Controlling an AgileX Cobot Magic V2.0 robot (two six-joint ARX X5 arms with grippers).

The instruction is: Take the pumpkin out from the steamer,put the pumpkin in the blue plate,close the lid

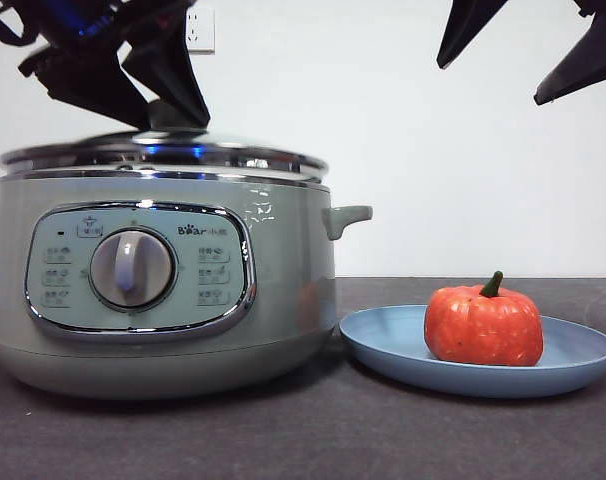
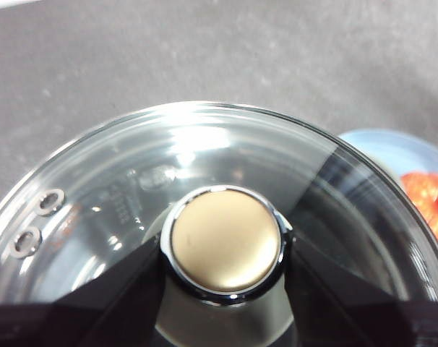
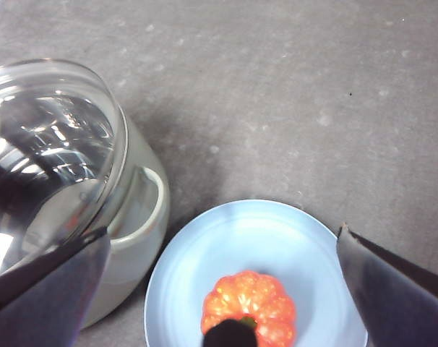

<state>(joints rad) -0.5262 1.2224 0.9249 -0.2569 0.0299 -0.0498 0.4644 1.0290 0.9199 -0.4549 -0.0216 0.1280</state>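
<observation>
The pale green steamer (image 1: pixel 283 300) stands at the left of the table, and the glass lid (image 1: pixel 163 152) is held just above its rim. My left gripper (image 1: pixel 168 110) comes down from above and is shut on the lid's knob (image 2: pixel 226 238), one black jaw pressed against each side of it. Beside the steamer on the right, the orange pumpkin (image 1: pixel 483 325) sits upright in the blue plate (image 1: pixel 383 345). My right gripper (image 1: pixel 491 83) hangs high above the plate, open wide and holding nothing. In the right wrist view the pumpkin (image 3: pixel 249 300) lies below between the jaws.
The dark grey tabletop (image 1: pixel 283 440) runs along the front of both things. A white wall with a power outlet (image 1: pixel 200 30) is behind. The steamer's side handle (image 1: pixel 348 217) points toward the plate, with a small gap between the two.
</observation>
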